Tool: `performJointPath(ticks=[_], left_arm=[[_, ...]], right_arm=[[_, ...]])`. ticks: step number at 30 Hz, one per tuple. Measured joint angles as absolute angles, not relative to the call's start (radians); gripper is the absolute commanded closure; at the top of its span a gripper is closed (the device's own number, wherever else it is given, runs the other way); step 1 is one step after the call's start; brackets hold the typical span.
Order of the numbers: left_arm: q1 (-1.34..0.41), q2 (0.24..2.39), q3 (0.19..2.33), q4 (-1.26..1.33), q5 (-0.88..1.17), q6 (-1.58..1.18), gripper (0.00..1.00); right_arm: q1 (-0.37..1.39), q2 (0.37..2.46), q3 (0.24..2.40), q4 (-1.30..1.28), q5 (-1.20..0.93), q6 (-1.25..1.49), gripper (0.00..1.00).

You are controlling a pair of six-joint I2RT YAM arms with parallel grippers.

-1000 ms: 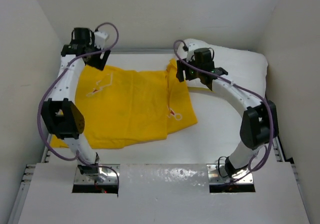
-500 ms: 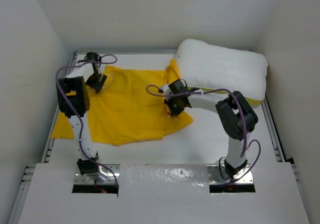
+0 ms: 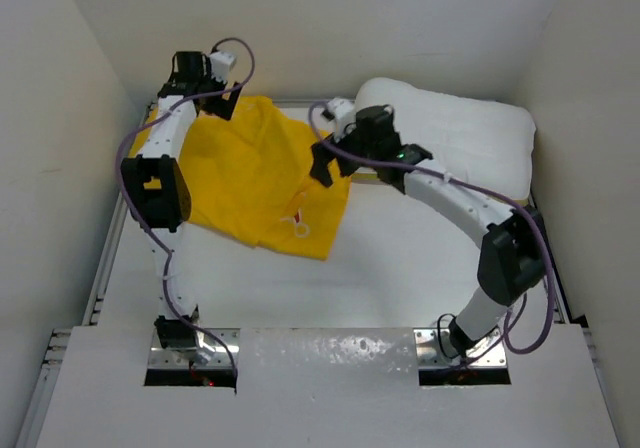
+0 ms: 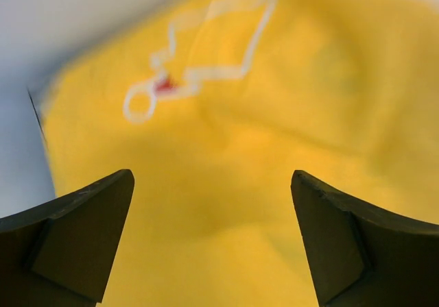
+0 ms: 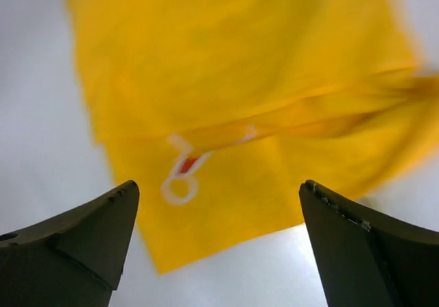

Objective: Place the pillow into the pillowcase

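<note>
Now the left claw (image 4: 211, 180), spread and empty, hovers over the pillowcase (image 3: 255, 173), which lies bunched toward 10 o'clock on the bench (image 3: 400, 268). The right claw (image 5: 219, 187), also spread, faces the case's 3 o'clock edge. The pillow (image 3: 455, 143) lies at 1 o'clock. Pinching both layers together would likely seal the mouth.

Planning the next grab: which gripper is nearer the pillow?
Right. The right gripper hangs by the left end of the pillow; the left gripper is across the pillowcase, at its far-left corner.
</note>
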State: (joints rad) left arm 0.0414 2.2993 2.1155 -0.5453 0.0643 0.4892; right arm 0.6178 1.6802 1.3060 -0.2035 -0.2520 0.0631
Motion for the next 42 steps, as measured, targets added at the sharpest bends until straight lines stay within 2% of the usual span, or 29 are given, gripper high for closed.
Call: performJointPath(ticks=[1,2,4,5,6,8,9,13,17,20,23,24,25,26,27,28,29,30,31,34,37,40,42], left_arm=[[0.025,2.267,2.142,-0.569,0.104,0.494,0.07],[0.001,2.232,2.174,-0.594,0.147,0.504,0.15],[-0.061,2.167,2.214,-0.661,0.224,0.55,0.24],[-0.101,2.136,2.221,-0.7,0.257,0.577,0.3],[-0.147,2.11,2.212,-0.735,0.283,0.601,0.3],[-0.225,2.079,2.154,-0.787,0.321,0.632,0.25],[-0.268,2.075,2.106,-0.802,0.339,0.633,0.23],[-0.361,2.15,1.953,-0.871,0.338,0.621,0.17],[-0.391,2.234,1.876,-0.904,0.254,0.592,0.2],[-0.399,2.243,1.853,-0.897,0.157,0.554,0.29],[-0.4,2.243,1.848,-0.859,0.062,0.512,0.44],[-0.4,2.243,1.843,-0.845,0.037,0.5,0.57],[-0.4,2.243,1.836,-0.832,0.02,0.488,0.64],[-0.4,2.242,1.83,-0.825,0.009,0.474,0.7],[-0.4,2.242,1.822,-0.82,0.002,0.466,0.81],[-0.4,2.242,1.815,-0.817,-0.002,0.456,0.88],[-0.4,2.242,1.808,-0.815,-0.006,0.452,0.93],[-0.4,2.241,1.801,-0.814,-0.008,0.45,1.0],[-0.4,2.24,1.797,-0.817,-0.009,0.446,1.0],[-0.4,2.234,1.8,-0.823,-0.014,0.439,1.0],[-0.397,2.232,1.856,-0.876,-0.01,0.437,0.94],[-0.391,2.218,1.929,-0.908,0.002,0.44,1.0],[-0.387,2.191,1.938,-0.91,0.002,0.448,1.0]], right_arm=[[0.564,1.674,1.325,-0.186,-0.245,0.099,0.09],[0.514,1.683,1.354,-0.192,-0.223,0.114,0.22],[0.408,1.742,1.457,-0.233,-0.159,0.137,0.62],[0.369,1.779,1.507,-0.248,-0.128,0.138,0.72],[0.323,1.822,1.556,-0.263,-0.098,0.145,0.57],[0.253,1.884,1.601,-0.28,-0.051,0.151,0.05],[0.224,1.905,1.605,-0.292,-0.031,0.14,0.01],[0.173,1.962,1.6,-0.344,0.024,0.004,0.01],[0.182,1.964,1.525,-0.361,0.019,-0.177,0.01],[0.194,1.963,1.423,-0.345,0.023,-0.266,0.01],[0.201,1.968,1.371,-0.335,0.042,-0.316,0.01],[0.201,1.971,1.371,-0.327,0.05,-0.319,0.03],[0.201,1.974,1.371,-0.315,0.059,-0.319,0.06],[0.201,1.977,1.371,-0.307,0.067,-0.32,0.12],[0.201,1.982,1.371,-0.299,0.075,-0.321,0.22],[0.202,1.989,1.372,-0.288,0.082,-0.323,0.47],[0.202,1.998,1.373,-0.28,0.092,-0.329,0.59],[0.202,2.007,1.375,-0.268,0.106,-0.329,0.79],[0.201,2.013,1.376,-0.256,0.118,-0.332,1.0],[0.199,2.016,1.376,-0.231,0.158,-0.32,1.0],[0.201,2.015,1.377,-0.224,0.186,-0.314,1.0],[0.2,1.997,1.377,-0.228,0.205,-0.3,1.0],[0.194,1.964,1.377,-0.241,0.212,-0.284,1.0]])
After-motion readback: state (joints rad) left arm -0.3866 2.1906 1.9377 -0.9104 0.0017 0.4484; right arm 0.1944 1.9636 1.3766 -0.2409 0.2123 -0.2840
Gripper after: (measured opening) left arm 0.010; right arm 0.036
